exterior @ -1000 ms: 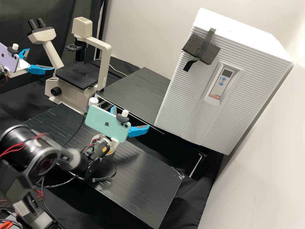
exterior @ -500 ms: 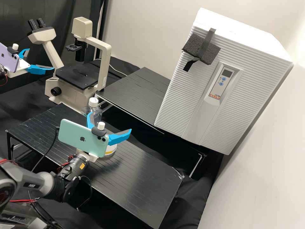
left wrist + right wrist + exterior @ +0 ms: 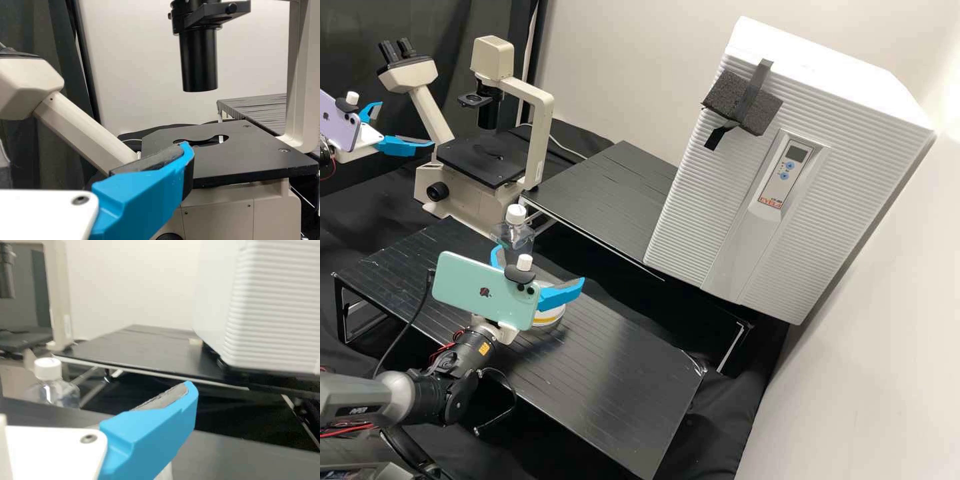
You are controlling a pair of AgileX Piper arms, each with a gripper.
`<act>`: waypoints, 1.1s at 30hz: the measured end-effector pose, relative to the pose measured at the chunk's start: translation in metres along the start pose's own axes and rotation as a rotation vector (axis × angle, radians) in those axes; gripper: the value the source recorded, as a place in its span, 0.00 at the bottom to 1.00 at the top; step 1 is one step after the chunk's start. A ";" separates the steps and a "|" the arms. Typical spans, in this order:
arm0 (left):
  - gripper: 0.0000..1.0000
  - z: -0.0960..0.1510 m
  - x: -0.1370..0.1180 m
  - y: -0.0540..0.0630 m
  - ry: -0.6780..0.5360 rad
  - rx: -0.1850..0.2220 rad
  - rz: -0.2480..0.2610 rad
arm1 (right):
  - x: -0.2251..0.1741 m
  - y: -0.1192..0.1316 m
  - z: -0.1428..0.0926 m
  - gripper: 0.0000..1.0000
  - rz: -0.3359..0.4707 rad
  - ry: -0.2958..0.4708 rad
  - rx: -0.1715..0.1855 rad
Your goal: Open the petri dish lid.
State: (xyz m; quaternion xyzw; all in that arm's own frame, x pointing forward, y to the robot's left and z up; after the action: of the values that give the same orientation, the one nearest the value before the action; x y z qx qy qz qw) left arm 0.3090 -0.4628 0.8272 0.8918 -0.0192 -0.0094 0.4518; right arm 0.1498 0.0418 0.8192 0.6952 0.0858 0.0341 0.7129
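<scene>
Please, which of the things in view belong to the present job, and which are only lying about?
For the job:
round dish, yellow-banded, partly hidden
right pincer, open, seemingly near the dish

Probably just lying about:
capped bottle
microscope
white cabinet
foam piece taped to the cabinet

Round dish (image 3: 551, 317) partly behind mint-green phone (image 3: 477, 287)

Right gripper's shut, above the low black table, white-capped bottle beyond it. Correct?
Not shut: the high view shows the right gripper open, its two blue fingers well apart. The rest holds: it is above the low black table, with the white-capped bottle beyond it.
</scene>
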 end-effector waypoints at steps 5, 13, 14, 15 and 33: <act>1.00 0.000 0.000 0.000 0.000 0.000 0.000 | -0.001 0.003 0.006 1.00 0.015 -0.046 0.001; 1.00 0.000 0.000 0.000 0.000 0.000 0.000 | -0.008 0.002 0.009 1.00 -0.051 -0.077 -0.019; 1.00 0.000 0.000 0.000 0.000 0.000 0.000 | -0.009 0.002 0.009 1.00 -0.057 -0.078 -0.017; 1.00 0.000 0.000 0.000 0.000 0.000 0.000 | -0.009 0.002 0.010 1.00 -0.066 -0.084 -0.017; 1.00 0.000 0.000 0.000 0.000 0.000 0.000 | -0.012 0.000 0.015 0.00 -0.107 -0.111 -0.024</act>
State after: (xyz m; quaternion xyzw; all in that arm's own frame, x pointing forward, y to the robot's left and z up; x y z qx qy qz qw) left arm 0.3090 -0.4628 0.8272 0.8918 -0.0192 -0.0094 0.4518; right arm 0.1408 0.0254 0.8206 0.6819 0.0828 -0.0417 0.7256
